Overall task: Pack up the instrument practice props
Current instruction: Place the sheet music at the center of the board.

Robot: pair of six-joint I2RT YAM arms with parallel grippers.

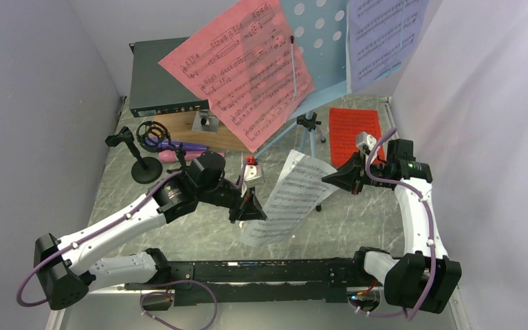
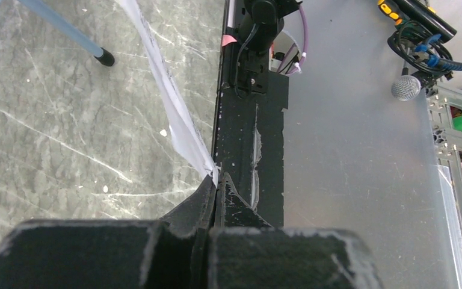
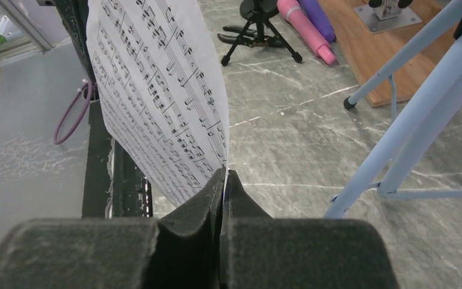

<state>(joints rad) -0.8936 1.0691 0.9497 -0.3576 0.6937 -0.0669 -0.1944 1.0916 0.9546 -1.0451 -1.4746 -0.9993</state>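
The white music sheet [image 1: 290,198] hangs in the air between both grippers. My left gripper [image 1: 254,208] is shut on its left edge, seen edge-on in the left wrist view [image 2: 174,108]. My right gripper [image 1: 330,179] is shut on its right edge, print showing in the right wrist view [image 3: 156,90]. The light-blue perforated music tripod [image 1: 316,48] stands behind with the red sheet [image 1: 247,69] and lavender sheet [image 1: 385,38] on it. Purple [image 1: 179,146] and pink [image 1: 182,156] microphones lie at the left by the round-base holder [image 1: 144,167] and the tripod holder [image 3: 258,27].
A dark green rack box [image 1: 161,79] sits at the back left beside a brown wooden board [image 1: 199,134]. A red music sheet [image 1: 354,134] lies at the right. The tripod's blue legs [image 3: 409,120] stand close to my right gripper. Grey walls close both sides.
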